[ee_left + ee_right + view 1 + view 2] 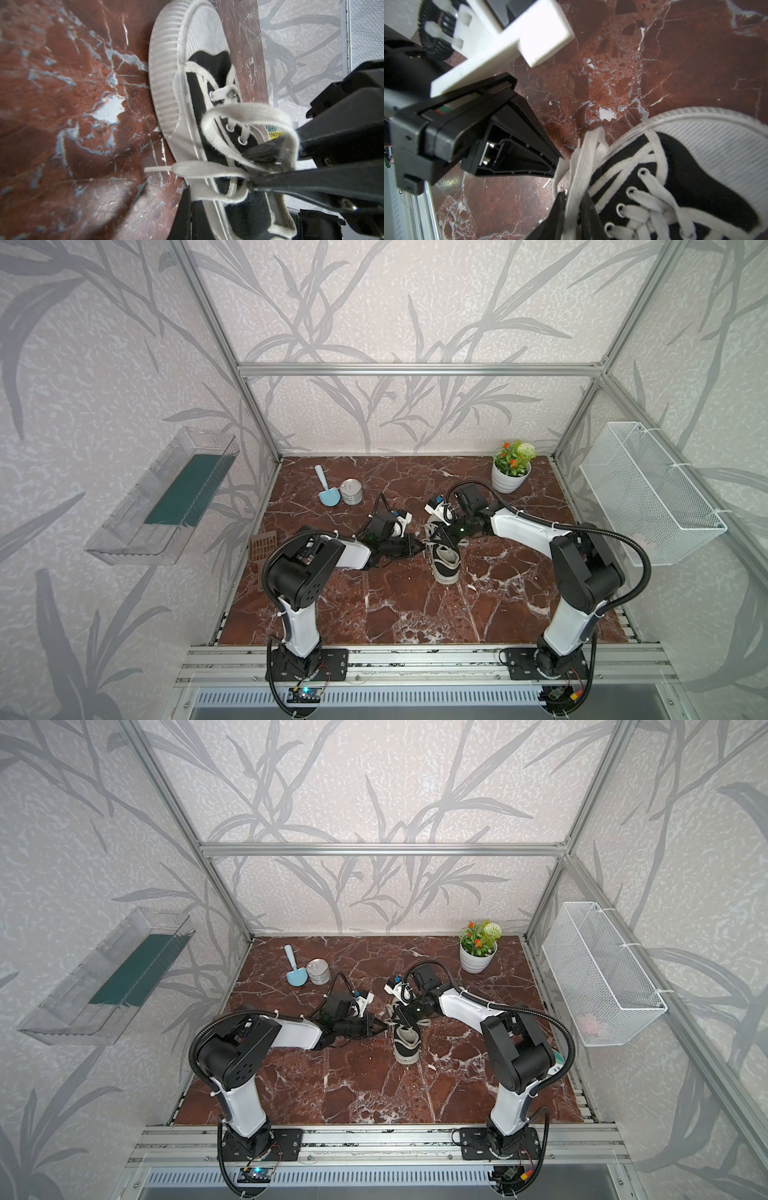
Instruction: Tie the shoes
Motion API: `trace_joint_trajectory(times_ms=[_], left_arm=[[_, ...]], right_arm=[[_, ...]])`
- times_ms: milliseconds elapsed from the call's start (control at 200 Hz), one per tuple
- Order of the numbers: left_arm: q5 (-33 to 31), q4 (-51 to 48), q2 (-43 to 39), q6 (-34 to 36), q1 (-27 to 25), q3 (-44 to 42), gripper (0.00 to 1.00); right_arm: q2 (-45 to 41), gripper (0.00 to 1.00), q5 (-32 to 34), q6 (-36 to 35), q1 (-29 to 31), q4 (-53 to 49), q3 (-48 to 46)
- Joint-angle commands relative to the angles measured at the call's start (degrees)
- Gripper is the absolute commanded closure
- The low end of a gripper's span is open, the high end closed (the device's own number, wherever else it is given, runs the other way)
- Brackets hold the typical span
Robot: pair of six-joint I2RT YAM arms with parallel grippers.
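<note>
Beside the shoe (pixel 444 556), left pincer (pixel 419 548) pinches laces (pixel 247 116); right pincer (pixel 573 196) straddles them, grip unclear

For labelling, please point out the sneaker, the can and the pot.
sneaker (pixel 207 35): in the left wrist view, toe cap
can (pixel 353 495): in a top view, side wall
pot (pixel 508 483): in a top view, wall

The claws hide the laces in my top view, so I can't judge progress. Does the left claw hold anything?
Observer: Yes. The left wrist view shows the left claw shut on a lace loop.
Operator: And the right claw?
Observer: In the right wrist view the right claw has its fingers on either side of flat lace strands. Whether they pinch them I cannot tell.
</note>
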Motion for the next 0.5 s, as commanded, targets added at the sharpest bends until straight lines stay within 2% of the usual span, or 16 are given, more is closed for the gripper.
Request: trace_joint_trajectory(times_ms=[0,160,495], left_arm=[[0.6,-0.6,0.4,0.6,0.2,1.2,0.99],[0.7,-1.9,0.8,1.1,0.4,2.1,0.99],[1.7,-3.4,2.6,1.8,0.8,5.0,1.0]], right_arm=[[-2.9,0.89,-0.3,0.1,0.2,0.1,-1.6],[-4.3,0.98,-2.4,2.4,0.0,4.3,-4.0],[-8.9,1.0,-7.3,5.6,-2.0,12.3,-9.6]])
